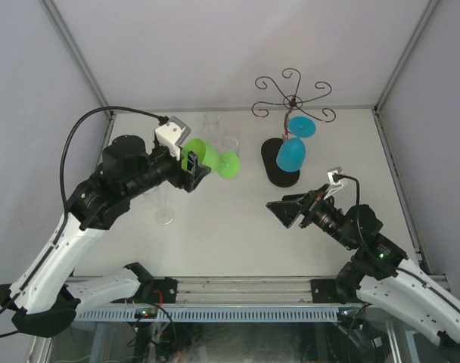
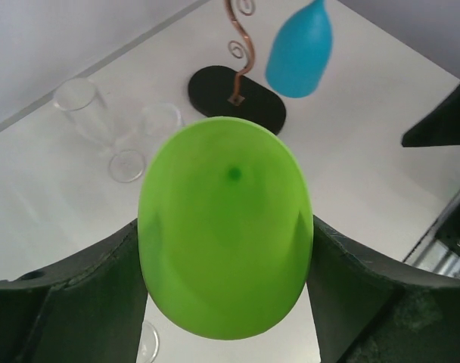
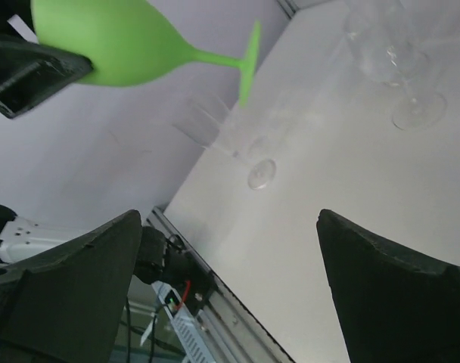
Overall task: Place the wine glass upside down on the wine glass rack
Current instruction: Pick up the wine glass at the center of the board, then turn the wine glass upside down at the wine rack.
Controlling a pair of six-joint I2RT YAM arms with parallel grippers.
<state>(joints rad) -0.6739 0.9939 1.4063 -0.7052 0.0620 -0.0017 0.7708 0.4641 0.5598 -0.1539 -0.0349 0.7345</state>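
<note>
While left claw (image 1: 192,163) grasps the green wine glass (image 1: 213,159) sideways and right claw (image 1: 289,212) gapes empty, carrying seems underway; next, hand it to the right claw.

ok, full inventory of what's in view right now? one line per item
green wine glass: 1, green, held sideways above the table, foot pointing toward the rack.
blue wine glass: 1, blue, hanging upside down on the rack.
wine glass rack: 1, dark-brown wire on a black oval base, far side, right of centre.
clear glasses: 3, transparent, two at the far side left of the rack, one nearer on the left.
table: 1, white, under everything.
left gripper: 1, black, closed on the green wine glass's bowl.
right gripper: 1, black, open and empty, in front of the rack.
</note>
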